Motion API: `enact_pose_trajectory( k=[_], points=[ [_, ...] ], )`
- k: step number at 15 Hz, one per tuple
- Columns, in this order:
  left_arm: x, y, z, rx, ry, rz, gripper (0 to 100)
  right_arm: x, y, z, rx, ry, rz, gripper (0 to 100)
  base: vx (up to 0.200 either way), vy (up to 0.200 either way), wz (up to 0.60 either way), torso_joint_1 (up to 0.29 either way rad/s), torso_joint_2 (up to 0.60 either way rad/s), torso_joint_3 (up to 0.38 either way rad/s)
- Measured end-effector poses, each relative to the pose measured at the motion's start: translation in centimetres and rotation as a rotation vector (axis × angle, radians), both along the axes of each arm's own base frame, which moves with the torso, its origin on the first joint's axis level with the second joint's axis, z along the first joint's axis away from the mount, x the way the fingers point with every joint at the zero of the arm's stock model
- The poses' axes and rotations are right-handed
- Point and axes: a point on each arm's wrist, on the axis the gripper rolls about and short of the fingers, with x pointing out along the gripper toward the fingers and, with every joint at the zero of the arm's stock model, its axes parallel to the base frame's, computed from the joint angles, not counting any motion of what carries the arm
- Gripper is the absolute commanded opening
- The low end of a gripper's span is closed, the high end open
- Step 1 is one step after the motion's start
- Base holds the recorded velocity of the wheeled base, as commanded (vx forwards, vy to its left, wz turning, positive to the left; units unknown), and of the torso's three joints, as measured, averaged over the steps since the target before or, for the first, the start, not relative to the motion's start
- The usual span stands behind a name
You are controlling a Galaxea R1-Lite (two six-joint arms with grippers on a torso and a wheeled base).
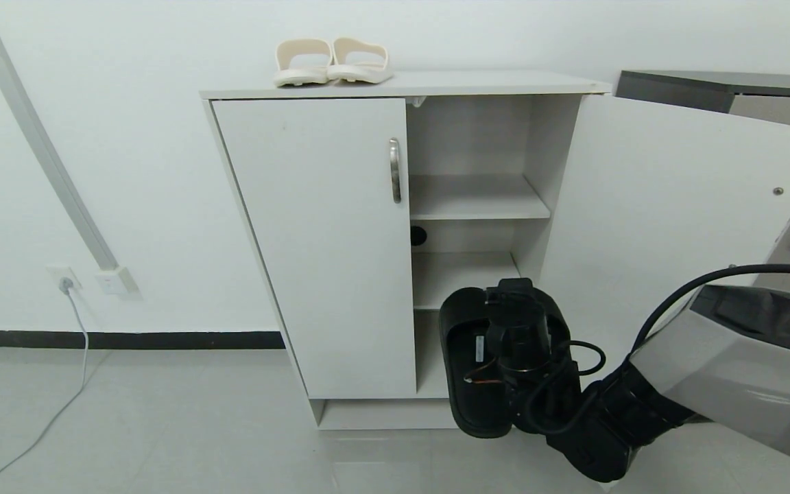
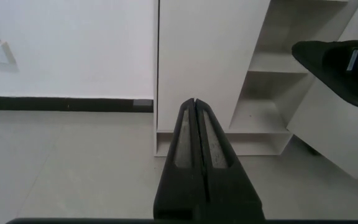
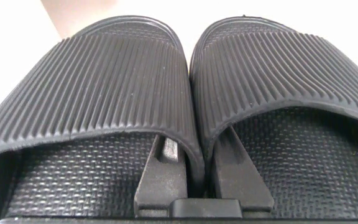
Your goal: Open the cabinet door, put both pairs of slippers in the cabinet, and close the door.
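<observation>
The white cabinet [image 1: 313,247] stands against the wall with its right door [image 1: 669,206] swung open and its left door shut. A pair of cream slippers [image 1: 332,62] rests on the cabinet top. My right gripper [image 1: 515,322] is shut on a pair of black slippers [image 1: 474,363], held in front of the open lower compartment. In the right wrist view the fingers [image 3: 166,177] pinch the two inner straps of the black slippers [image 3: 104,81] together. My left gripper [image 2: 194,124] is shut and empty, low over the floor, facing the cabinet [image 2: 210,68]; the black slippers [image 2: 340,62] show beyond it.
Inside the open half are shelves [image 1: 474,199] with nothing on them. A grey cabinet [image 1: 765,96] with black handles stands to the right behind the open door. A wall socket with a cable [image 1: 66,285] is on the left. Bare floor [image 1: 127,425] lies in front.
</observation>
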Motion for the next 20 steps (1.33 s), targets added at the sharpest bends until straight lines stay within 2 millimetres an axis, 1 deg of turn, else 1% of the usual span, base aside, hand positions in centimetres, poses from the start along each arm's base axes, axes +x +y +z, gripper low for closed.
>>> enact_pose_trajectory(
  k=[6, 9, 20],
  points=[
    [0.0, 0.0, 0.0, -0.003, 0.001, 0.001, 0, 0.4, 0.4, -2.0, -0.020, 0.029, 0.023, 0, 0.000, 0.000, 0.00, 0.000, 0.00, 0.000],
    [0.0, 0.0, 0.0, -0.002, 0.001, 0.001, 0, 0.5, 0.5, -2.5, -0.028, 0.038, 0.023, 0, 0.000, 0.000, 0.00, 0.002, 0.00, -0.163],
    [0.0, 0.0, 0.0, -0.004, 0.001, 0.000, 0, 1.5, 1.5, -2.7, -0.002, 0.005, 0.028, 0, 0.000, 0.000, 0.00, 0.004, 0.00, -0.183]
  ],
)
